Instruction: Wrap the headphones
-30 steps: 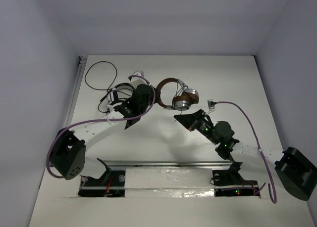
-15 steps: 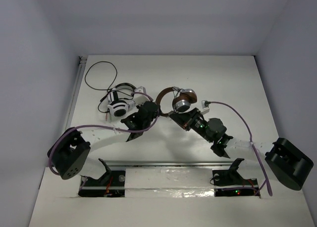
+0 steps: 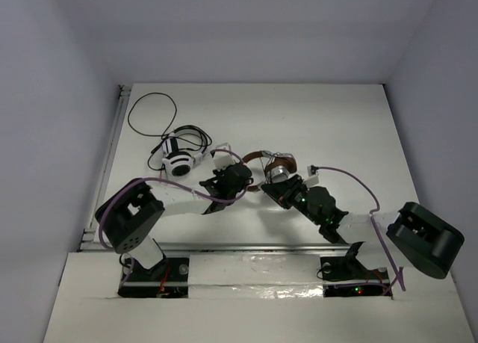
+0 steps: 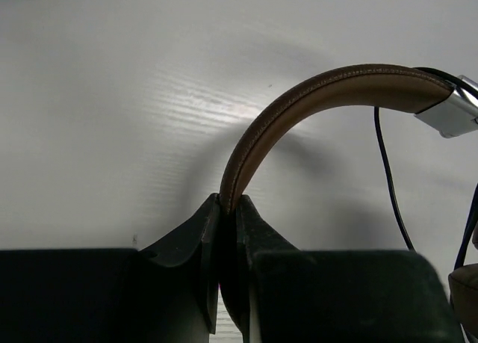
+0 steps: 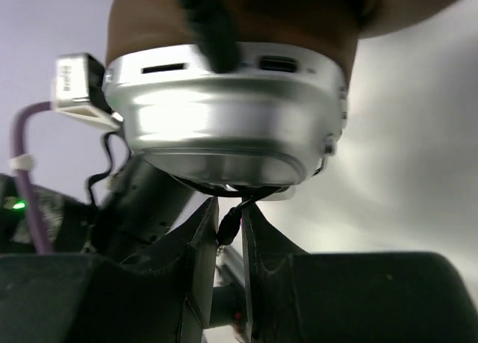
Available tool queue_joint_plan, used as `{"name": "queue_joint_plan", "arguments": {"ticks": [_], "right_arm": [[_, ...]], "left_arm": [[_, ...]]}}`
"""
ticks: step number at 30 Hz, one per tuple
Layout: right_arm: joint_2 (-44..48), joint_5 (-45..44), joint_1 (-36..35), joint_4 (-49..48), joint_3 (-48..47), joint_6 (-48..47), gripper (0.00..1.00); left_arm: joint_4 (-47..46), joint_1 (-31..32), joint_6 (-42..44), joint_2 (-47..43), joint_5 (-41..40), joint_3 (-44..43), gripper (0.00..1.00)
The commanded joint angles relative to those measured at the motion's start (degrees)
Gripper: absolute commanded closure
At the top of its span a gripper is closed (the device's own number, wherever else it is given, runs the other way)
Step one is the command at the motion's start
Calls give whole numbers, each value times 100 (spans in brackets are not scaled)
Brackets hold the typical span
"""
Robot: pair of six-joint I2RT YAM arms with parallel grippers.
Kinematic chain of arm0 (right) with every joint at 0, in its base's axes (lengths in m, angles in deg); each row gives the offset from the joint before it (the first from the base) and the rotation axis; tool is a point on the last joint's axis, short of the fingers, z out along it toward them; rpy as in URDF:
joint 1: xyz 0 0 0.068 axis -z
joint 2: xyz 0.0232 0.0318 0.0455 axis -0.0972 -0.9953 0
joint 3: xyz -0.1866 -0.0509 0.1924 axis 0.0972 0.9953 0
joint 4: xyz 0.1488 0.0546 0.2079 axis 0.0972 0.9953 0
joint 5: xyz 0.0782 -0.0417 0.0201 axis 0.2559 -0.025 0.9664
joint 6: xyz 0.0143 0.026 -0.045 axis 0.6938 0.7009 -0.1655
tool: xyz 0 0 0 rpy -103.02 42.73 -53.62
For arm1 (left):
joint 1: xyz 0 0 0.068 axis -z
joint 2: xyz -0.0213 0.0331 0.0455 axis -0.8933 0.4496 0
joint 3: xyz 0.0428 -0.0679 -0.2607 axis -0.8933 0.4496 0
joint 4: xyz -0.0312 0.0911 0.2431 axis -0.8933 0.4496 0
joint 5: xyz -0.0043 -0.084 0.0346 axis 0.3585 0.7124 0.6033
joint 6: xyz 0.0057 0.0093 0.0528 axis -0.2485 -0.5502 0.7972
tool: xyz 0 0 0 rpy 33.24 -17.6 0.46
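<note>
Left gripper (image 4: 228,201) pinches the headband (image 4: 321,89) of the headphones (image 3: 278,166); right gripper (image 5: 228,208) straddles the cable (image 5: 227,226) (held? I can't tell), setting the headphones down comes next.

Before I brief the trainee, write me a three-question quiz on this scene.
1. True or false: the left pincer is clamped on the brown headband of the headphones.
2. What sits between the fingers of the right pincer? A. the thin dark cable B. a purple robot cable C. an ear pad
3. How many headsets show in the top view?

Key: 1 true. 2 A. 3 two: the headphones and a white-and-black headset to their left.
</note>
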Motion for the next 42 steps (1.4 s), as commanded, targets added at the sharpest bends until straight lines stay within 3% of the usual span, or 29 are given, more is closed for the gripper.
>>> {"name": "queue_joint_plan", "arguments": {"ticks": [1, 3, 5, 10, 14, 21, 28, 31, 32, 36, 38, 40, 42], "right_arm": [[-245, -452, 5, -365, 157, 106, 75], [-430, -452, 5, -531, 324, 142, 75], [-370, -425, 5, -550, 290, 55, 67], [464, -644, 5, 898, -272, -611, 50], [1256, -1338, 5, 2014, -712, -1219, 37], [2197, -2077, 5, 3464, -1459, -2229, 31], [2979, -2631, 5, 4257, -1846, -2854, 36], [3330, -2833, 5, 4582, -2004, -3161, 50], [3418, -2894, 5, 4652, -2048, -3250, 66], [3875, -3061, 5, 5196, -2294, -3663, 77], [4139, -3219, 5, 5469, -2505, -3856, 78], [4393, -3316, 5, 5751, -2637, -4031, 76], [4561, -3431, 5, 5979, -2848, -4138, 66]], "left_arm": [[434, 220, 233, 195, -34, -304, 100], [522, 351, 225, 309, -113, -339, 100], [583, 413, 234, 371, -131, -348, 100], [741, 413, 251, 503, -157, -409, 100], [759, 413, 251, 556, -175, -453, 100], [900, 413, 427, 696, -307, -690, 100], [1040, 413, 488, 784, -429, -805, 100], [1128, 361, 567, 775, -535, -927, 100], [1146, 361, 637, 749, -544, -954, 100], [1102, 361, 839, 495, -649, -989, 71], [1085, 361, 910, 215, -693, -972, 63], [1093, 361, 1007, -15, -764, -972, 52], [1120, 361, 1068, -357, -842, -963, 40]]}}
